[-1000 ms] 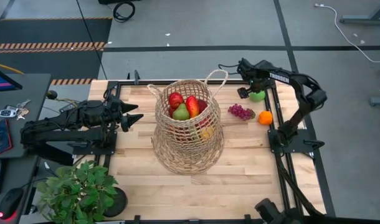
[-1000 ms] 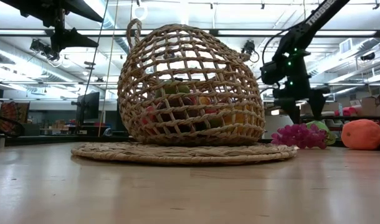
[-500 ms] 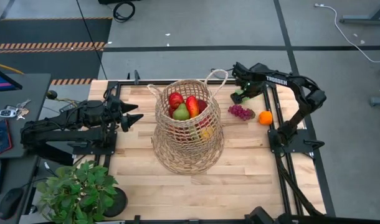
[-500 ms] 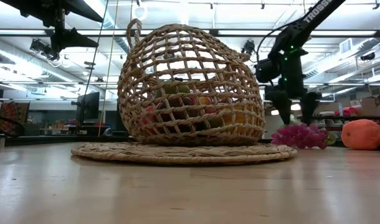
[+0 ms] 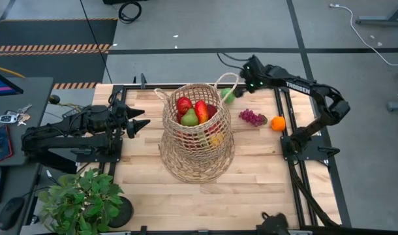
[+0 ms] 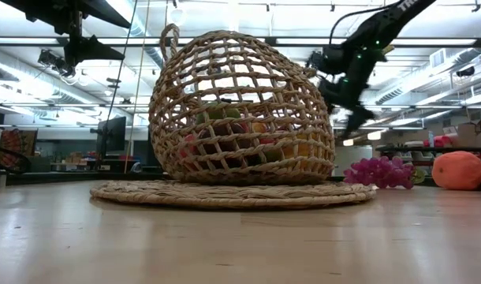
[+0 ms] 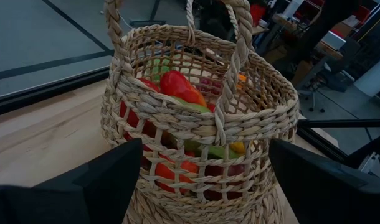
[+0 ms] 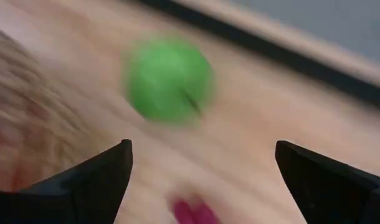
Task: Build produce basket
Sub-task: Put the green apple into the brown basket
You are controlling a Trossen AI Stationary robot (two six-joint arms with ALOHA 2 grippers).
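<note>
The tan wicker basket [image 5: 198, 134] stands on its wide flat base mid-table, and red and green produce [image 5: 192, 111] shows in its mouth. A green apple [image 5: 228, 95] is by the basket's far right rim, apart from my right gripper [image 5: 246, 85]. That gripper is open and raised just right of the apple. In the right wrist view the apple [image 8: 169, 79] shows blurred beyond the spread fingers; whether it lies on the table I cannot tell. Purple grapes [image 5: 252, 117] and an orange [image 5: 278, 123] lie on the table to the right. My left gripper [image 5: 145, 119] waits open, left of the basket [image 7: 202, 118].
A leafy potted plant [image 5: 81, 199] stands at the near left corner. The grapes [image 6: 380, 171] and the orange [image 6: 458, 170] sit near the right arm's base frame. Bare wood lies along the near side of the table [image 5: 251, 196].
My right gripper has swung from the table's right edge toward the basket and the far edge, rising as it went. The green apple travelled with it from beside the grapes to beside the basket's far right rim, and now shows apart from the fingers.
</note>
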